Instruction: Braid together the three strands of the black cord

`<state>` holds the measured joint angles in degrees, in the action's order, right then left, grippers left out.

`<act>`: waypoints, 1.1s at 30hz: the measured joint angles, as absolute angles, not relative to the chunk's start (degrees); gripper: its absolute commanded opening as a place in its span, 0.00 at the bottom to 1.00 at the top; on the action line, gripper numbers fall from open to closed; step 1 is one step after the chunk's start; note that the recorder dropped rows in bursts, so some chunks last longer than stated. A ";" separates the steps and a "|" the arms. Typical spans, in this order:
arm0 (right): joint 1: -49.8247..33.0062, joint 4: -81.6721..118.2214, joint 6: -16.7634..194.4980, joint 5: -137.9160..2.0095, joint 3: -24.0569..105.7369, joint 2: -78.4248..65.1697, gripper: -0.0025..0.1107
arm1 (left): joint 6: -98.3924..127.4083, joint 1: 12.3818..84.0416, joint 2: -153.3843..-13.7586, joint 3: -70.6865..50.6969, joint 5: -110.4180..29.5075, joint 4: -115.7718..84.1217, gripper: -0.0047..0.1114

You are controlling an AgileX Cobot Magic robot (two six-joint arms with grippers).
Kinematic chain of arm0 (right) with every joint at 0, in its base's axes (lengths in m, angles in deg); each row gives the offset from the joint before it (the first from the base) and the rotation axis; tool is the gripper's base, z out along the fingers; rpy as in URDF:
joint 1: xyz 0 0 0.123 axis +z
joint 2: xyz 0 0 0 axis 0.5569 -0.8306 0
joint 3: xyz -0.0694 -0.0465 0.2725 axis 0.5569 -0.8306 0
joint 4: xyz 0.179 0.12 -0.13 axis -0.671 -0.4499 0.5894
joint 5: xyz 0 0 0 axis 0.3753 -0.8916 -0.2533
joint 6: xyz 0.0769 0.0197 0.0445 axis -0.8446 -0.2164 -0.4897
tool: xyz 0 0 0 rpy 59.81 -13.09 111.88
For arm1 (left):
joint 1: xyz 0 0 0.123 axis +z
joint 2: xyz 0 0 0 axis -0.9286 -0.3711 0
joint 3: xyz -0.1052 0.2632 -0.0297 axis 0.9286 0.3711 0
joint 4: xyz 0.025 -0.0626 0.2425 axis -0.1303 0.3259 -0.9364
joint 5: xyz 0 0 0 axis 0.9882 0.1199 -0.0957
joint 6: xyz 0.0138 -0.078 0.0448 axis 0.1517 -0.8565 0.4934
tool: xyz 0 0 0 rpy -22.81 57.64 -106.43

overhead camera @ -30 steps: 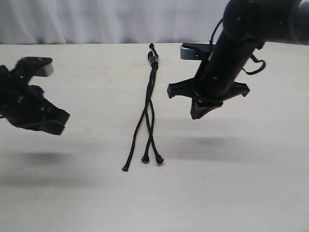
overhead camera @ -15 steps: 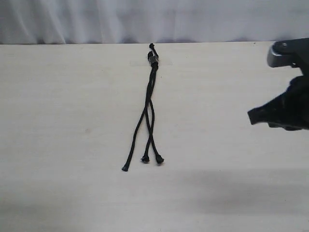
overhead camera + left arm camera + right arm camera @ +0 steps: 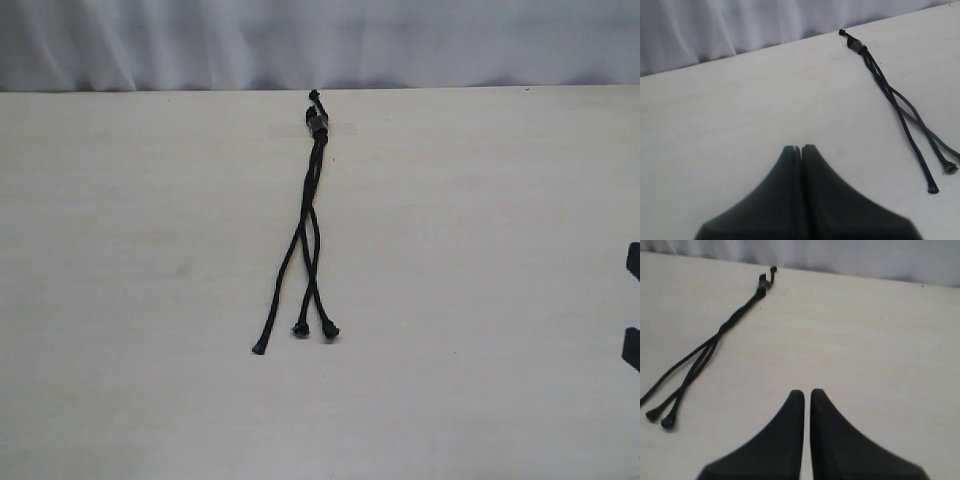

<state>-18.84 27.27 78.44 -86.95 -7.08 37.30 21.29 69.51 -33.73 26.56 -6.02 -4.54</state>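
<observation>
**A:** Where's the cord (image 3: 312, 175)?

**B:** Flat in the middle of the bench (image 3: 480, 250). Its knot (image 3: 318, 122) points toward the curtain (image 3: 200, 40), and the three strands (image 3: 313, 285) are loosely crossed.

**A:** And the hands?

**B:** Both are empty and well apart from it. The left hand (image 3: 801, 148) is pressed closed, and the right hand (image 3: 807, 392) is closed to a slit.

**A:** Next?

**B:** I'd keep both hands shut and draw them further back, leaving the cord as it lies.

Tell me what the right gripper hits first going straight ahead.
The right gripper points past the black cord, probably at bare table first, then the white curtain; depth is unclear.
</observation>
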 measured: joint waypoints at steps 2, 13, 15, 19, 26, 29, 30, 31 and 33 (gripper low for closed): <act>-18.84 27.37 78.44 -86.45 -8.39 41.21 0.06 | 21.29 69.51 -32.77 26.56 -6.02 -4.54 0.04; -18.84 27.47 78.44 -85.76 -9.14 54.01 0.06 | 21.29 69.51 -32.53 26.56 -6.10 -4.65 0.04; -18.96 27.48 78.44 -85.55 -9.75 55.77 0.06 | 21.29 69.51 -32.53 26.56 -6.10 -4.65 0.04; -22.26 26.33 78.95 -85.16 -12.87 61.96 0.06 | 21.29 69.51 -32.53 26.56 -5.99 -4.65 0.04; -30.08 18.87 85.95 -85.01 -19.32 64.88 0.06 | 21.29 69.51 -32.53 26.66 -5.89 -4.65 0.04; -31.66 17.68 86.94 -84.80 -23.08 64.88 0.06 | 21.29 69.51 -32.53 26.66 -5.89 -4.65 0.04; -31.74 17.50 87.08 -85.26 -23.59 64.88 0.06 | 21.29 69.51 -32.53 26.66 -5.89 -4.65 0.04; -31.74 17.50 87.08 -86.17 -23.71 64.88 0.06 | 21.29 69.51 -32.53 26.66 -5.89 -4.65 0.04; -31.74 17.50 87.21 -87.18 -23.92 64.88 0.06 | 21.29 69.51 -32.53 26.66 -5.89 -4.65 0.04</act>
